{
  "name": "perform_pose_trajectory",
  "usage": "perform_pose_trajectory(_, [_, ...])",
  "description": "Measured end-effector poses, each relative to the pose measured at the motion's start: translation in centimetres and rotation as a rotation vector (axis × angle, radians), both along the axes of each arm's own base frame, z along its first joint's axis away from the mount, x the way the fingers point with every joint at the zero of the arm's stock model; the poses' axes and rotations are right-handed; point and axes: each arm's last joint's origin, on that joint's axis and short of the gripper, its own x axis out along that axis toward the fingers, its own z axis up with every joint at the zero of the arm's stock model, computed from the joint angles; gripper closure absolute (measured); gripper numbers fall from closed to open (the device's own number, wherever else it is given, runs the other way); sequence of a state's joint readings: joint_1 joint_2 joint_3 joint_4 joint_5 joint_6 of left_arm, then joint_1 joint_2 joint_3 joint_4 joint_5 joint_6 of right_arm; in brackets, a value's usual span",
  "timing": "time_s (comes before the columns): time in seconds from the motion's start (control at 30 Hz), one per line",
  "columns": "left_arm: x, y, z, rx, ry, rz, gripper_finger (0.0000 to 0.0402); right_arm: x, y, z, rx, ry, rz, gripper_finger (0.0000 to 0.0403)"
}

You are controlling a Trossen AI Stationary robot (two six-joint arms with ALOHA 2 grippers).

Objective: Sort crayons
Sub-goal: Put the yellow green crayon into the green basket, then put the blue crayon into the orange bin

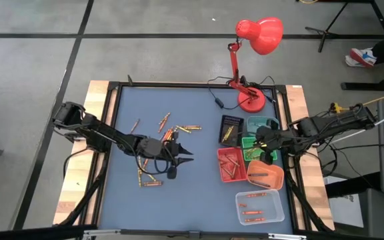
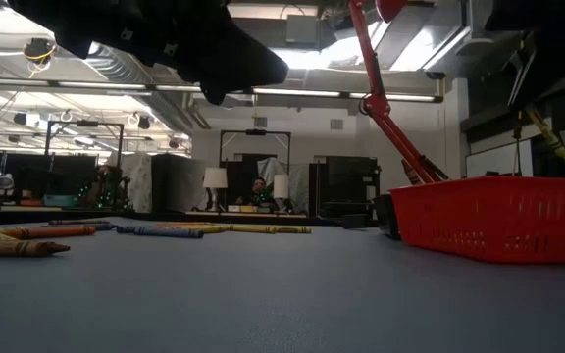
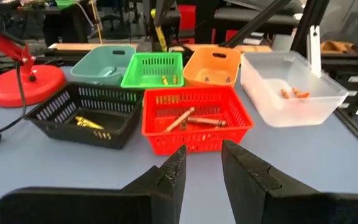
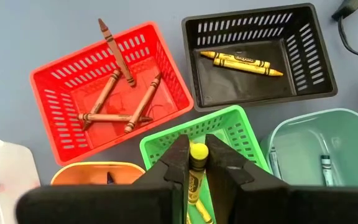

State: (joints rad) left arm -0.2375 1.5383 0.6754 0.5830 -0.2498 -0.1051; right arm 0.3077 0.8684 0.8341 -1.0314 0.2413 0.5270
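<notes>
The right gripper [image 4: 196, 163] has its jaws clamped on a yellow crayon [image 4: 197, 171], held directly above the green tray [image 4: 166, 140]; more yellow crayons show inside that tray beneath it. Around the green tray sit the other trays: the red tray [image 4: 48, 93] just beside it holds several reddish-brown crayons [image 4: 114, 102], one leaning over its rim; the black tray [image 4: 319, 68] holds two yellow crayons [image 4: 244, 62] lying side by side; the pale teal tray [image 4: 353, 134] holds two light crayons; the orange tray [image 4: 89, 171] touches the green one; a clear tray [image 1: 275, 203], farther from the green tray past the orange one, holds a few orange crayons [image 1: 253, 204].

The left gripper [image 1: 179, 157] hangs over the blue desk [image 1: 199, 200], well apart from the green tray, its jaws a little apart and holding nothing; loose crayons [image 1: 179, 129], mostly orange, lie scattered on the desk around it. A red desk lamp [image 1: 255, 40] stands near the black tray.
</notes>
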Motion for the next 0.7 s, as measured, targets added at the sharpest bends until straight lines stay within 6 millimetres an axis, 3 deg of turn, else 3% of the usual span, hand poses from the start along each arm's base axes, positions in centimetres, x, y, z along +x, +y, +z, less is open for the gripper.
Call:
perform_pose_trajectory(0.2, [-0.1,0.4,-0.4,0.011,0.044,0.014,0.0315,0.0,0.0,0.0,0.015,0.005,0.009,0.0358])
perform_pose_trajectory(0.5, [-0.3,1.1,-1.4,-0.007,0.151,0.049,0.0315,0.0,0.1,0.0,0.021,0.007,0.012,0.028])
perform_pose_trajectory(0.7, [-0.7,1.7,-2.3,0.013,0.257,0.071,0.0315,0.0,0.1,0.0,0.021,0.007,0.012,0.0258])
